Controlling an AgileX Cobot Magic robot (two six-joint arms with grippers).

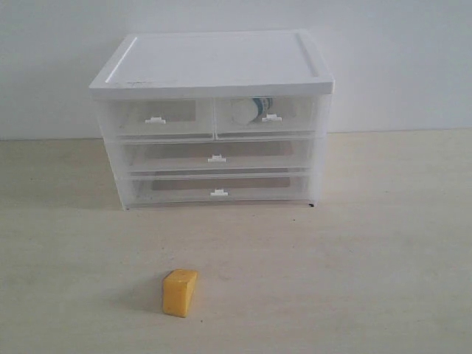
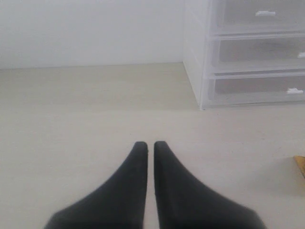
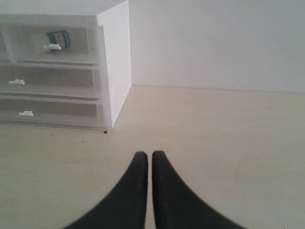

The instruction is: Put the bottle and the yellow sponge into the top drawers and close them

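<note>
Left fingers [image 2: 138, 167] and right fingers [image 3: 138, 176] together, empty; yellow sponge [image 1: 180, 292] beside the left, bottle [image 1: 252, 110] in a top drawer [image 1: 299, 118] ahead of the right.

Nothing legible from where I stand. The bottle [image 1: 253, 108], behind the clear front of a top drawer [image 1: 299, 118], shows a pale patch on its teal side, too blurred to read.

Bare table [image 1: 354, 251] surrounds the yellow sponge [image 1: 180, 292] everywhere.
</note>
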